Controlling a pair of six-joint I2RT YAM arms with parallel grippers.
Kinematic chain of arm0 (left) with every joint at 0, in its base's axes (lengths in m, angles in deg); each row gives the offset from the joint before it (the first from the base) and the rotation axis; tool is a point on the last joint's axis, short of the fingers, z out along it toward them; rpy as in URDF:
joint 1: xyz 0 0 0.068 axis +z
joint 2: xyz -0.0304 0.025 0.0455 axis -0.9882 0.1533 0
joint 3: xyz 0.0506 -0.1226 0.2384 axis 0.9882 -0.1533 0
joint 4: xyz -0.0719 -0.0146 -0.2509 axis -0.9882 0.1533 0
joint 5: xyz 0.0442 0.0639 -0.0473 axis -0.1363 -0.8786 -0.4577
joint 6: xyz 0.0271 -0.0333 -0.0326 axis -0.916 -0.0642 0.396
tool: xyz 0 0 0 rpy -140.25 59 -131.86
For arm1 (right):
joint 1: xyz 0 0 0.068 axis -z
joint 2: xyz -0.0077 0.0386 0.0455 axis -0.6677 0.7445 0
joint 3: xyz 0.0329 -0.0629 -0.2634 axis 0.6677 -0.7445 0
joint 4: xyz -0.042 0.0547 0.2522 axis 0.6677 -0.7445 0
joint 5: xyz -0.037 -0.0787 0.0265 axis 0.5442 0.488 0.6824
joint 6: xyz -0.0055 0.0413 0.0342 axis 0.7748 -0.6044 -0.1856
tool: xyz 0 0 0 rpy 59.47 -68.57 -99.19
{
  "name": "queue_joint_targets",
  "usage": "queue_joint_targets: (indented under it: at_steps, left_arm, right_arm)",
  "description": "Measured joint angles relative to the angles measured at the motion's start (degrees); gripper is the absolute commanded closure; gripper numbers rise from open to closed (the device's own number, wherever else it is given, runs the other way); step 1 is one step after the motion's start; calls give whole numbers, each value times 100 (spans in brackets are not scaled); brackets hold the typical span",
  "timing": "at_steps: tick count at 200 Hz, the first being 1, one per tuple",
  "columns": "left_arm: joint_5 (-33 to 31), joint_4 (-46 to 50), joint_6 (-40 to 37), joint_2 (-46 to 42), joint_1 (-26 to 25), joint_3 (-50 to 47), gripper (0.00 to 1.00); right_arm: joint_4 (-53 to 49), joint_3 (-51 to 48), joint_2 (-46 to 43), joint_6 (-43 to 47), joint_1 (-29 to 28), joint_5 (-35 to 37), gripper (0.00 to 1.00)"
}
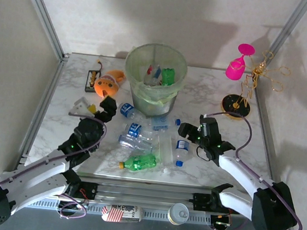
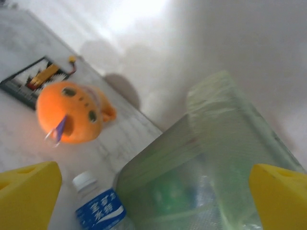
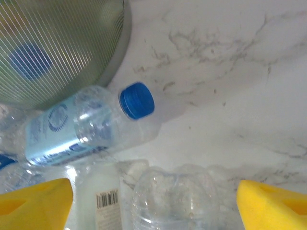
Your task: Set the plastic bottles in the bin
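Note:
The pale-green bin [image 1: 155, 77] stands at the back centre with several bottles inside. In front of it lie loose bottles: clear ones with blue labels [image 1: 126, 110] [image 1: 134, 129] [image 1: 181, 151] and a green one [image 1: 139, 162]. My left gripper [image 1: 109, 106] is open near the bin's left side. In its wrist view the bin wall [image 2: 230, 158] and a white-capped, blue-labelled bottle [image 2: 98, 206] lie between the yellow fingertips [image 2: 29, 191]. My right gripper [image 3: 153, 206] is open over a clear bottle's base [image 3: 177, 196], with a blue-capped bottle [image 3: 91, 124] beyond it.
An orange plush toy [image 1: 108, 83] and a black box [image 1: 93, 79] lie left of the bin. A pink goblet [image 1: 236, 66] and a wire stand [image 1: 237, 104] sit at the back right. A can [image 1: 179, 213] and a striped box [image 1: 121, 213] rest on the front rail.

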Motion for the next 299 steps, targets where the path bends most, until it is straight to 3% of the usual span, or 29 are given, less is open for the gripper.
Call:
queue_joint_targets:
  at_steps: [41,77,116,167,274,299]
  left_arm:
    - [-81,-42,1285,-101,2,-925,0]
    - [-59,-173,1707,107,2,-986,0]
    - [-7,-295,1829,275,2,-986,1]
    - [120,-343,1853,297,2,-986,0]
    - [186,-345,1851,380,57,-986,0]
    - [286,-345,1851,457,162,-986,1]
  right_arm:
    - [-177,0,533,-153,-297,-55,16]
    - [-328,2,745,-339,-490,-26,19]
    - [-326,0,852,-490,-601,92,28]
    - [-317,-4,903,-555,-636,127,32]
    - [-197,-68,1075,-549,-643,378,31]
    - [-192,-68,1091,-549,-647,426,40]
